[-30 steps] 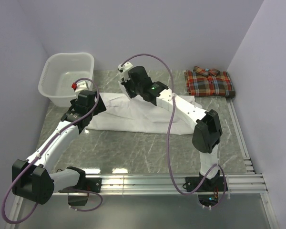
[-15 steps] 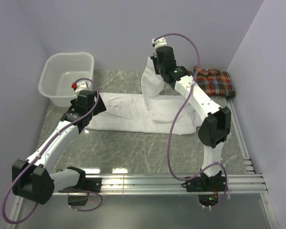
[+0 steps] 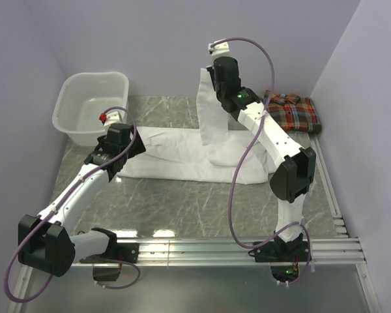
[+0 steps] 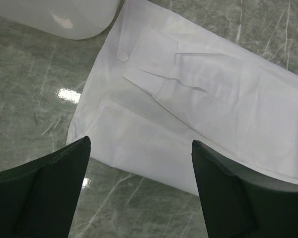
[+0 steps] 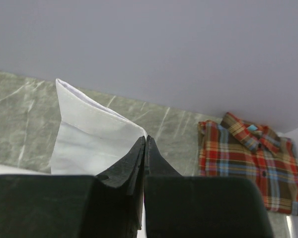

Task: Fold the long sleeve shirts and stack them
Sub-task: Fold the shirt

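**Holding a pinch of the white shirt (image 3: 176, 160) up high, left fingers spread wide**

Nearest me, along the bottom of the top view, my two bases sit on the rail at the edge of the green marbled table (image 3: 182, 202). My left arm reaches from the lower left toward the middle left of that view. There my left gripper (image 4: 140, 146) hangs over the left end of the white shirt, its fingers set wide apart and gripping nothing. Between those dark fingers, in the left wrist view, a buttoned cuff (image 4: 154, 67) lies flat on the shirt's body in the upper middle of the frame.

The white shirt stretches left to right across the middle of the table. Beyond it, my right gripper (image 5: 144, 144) stands high in the upper centre of the top view. Its fingers are pressed together on a piece of the white cloth. The fabric hangs from that pinch down to the rest of the shirt on the table.

Farthest back, the plaid shirt (image 3: 287, 114) lies folded with its collar showing, in the upper right by the wall. The white laundry basket (image 3: 64, 124) stands in the upper left corner, close to the white shirt's left end.
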`<state>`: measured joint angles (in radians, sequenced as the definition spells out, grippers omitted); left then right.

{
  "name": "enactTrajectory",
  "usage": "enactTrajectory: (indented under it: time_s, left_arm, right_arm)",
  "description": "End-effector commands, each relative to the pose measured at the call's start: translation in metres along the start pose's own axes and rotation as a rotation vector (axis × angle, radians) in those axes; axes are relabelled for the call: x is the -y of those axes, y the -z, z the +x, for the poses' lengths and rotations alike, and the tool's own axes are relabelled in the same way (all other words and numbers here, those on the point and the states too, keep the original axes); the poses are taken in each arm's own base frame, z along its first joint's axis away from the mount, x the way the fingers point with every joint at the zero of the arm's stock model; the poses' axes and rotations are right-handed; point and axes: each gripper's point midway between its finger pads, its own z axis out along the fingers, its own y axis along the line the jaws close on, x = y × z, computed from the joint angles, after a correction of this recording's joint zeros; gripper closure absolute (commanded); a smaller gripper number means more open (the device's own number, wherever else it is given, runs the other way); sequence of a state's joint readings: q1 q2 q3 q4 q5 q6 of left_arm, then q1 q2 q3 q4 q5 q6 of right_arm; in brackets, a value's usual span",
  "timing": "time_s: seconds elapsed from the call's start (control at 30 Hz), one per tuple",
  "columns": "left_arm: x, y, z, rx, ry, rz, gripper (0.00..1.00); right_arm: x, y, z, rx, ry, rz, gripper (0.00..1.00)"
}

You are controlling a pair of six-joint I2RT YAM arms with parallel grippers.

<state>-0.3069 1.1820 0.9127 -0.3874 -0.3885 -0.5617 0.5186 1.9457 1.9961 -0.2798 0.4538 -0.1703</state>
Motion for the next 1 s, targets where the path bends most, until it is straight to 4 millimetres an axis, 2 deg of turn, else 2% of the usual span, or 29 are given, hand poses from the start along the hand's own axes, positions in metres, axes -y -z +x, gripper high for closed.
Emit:
enactTrajectory:
  time_s: [0.0,0.23,0.4,0.57,0.7,0.8,0.97]
  left_arm:
    - [0.003,0.001,-0.004,0.002,0.006,0.014,0.11]
    - [0.003,0.001,-0.003,-0.002,0.004,0.013,0.12]
    - [0.003,0.0,-0.003,-0.006,0.001,0.011,0.11]
    - [0.003,-0.002,-0.001,-0.015,-0.002,0.012,0.11]
    - [0.004,-0.002,0.0,-0.019,-0.002,0.012,0.12]
    - [0.003,-0.003,0.001,-0.024,-0.003,0.009,0.12]
    - [0.002,-0.004,0.0,-0.026,-0.002,0.006,0.12]
  right_arm:
    - [0.038,0.006,-0.046,0.113,-0.031,0.138,1.0]
    - [0.071,0.005,-0.05,0.116,-0.008,0.238,1.0]
    - [0.086,0.002,-0.048,0.1,0.02,0.281,1.0]
    - [0.111,-0.001,-0.035,0.05,0.047,0.351,1.0]
    - [0.132,0.006,-0.026,0.017,0.051,0.397,1.0]
    - [0.139,0.014,-0.019,-0.006,0.059,0.401,1.0]
    - [0.133,0.026,0.004,-0.094,0.062,0.356,1.0]
